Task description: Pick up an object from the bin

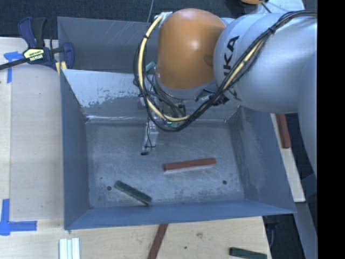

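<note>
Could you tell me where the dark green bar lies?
The dark green bar lies at the front of the bin, left of the reddish-brown bar.

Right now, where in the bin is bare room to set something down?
Bare floor lies left of the gripper, up to the left wall of the bin, and right of the reddish bar toward the right wall. Tighter: between that bar and the dark green bar.

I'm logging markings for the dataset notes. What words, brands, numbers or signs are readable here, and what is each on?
"KA": black letters on the silver arm, beside the orange cover; cables hide the rest of the word.
No lettering can be seen on the reddish-brown bar or the dark green bar on the bin floor.
</note>
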Robot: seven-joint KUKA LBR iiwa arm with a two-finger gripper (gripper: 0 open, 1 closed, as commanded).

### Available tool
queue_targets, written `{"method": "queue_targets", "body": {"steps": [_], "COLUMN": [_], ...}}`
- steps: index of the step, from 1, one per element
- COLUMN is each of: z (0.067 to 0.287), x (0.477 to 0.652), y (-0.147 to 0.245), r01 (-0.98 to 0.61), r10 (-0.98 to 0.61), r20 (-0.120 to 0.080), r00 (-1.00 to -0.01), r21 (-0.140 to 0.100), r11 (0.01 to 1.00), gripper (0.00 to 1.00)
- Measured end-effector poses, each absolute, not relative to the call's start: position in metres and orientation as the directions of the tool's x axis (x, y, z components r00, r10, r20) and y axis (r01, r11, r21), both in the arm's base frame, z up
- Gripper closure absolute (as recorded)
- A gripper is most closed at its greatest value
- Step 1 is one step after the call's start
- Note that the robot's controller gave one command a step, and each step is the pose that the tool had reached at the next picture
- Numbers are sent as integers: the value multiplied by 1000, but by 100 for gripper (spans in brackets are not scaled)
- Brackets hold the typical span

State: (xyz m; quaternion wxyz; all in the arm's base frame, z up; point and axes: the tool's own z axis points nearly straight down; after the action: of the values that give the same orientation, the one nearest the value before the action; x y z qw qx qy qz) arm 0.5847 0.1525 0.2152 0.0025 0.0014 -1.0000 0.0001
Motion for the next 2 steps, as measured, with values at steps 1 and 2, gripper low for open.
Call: {"method": "queue_targets", "body": {"steps": [1,2], "z": [220,147], "x": [586,550], "y": [152,167], "r01": [0,68], "r10": [0,68], "r20": [-4,-6], "r00": [-1000,-998], "r21": [1,2], "r11": [1000,998], "gripper": [0,0]}}
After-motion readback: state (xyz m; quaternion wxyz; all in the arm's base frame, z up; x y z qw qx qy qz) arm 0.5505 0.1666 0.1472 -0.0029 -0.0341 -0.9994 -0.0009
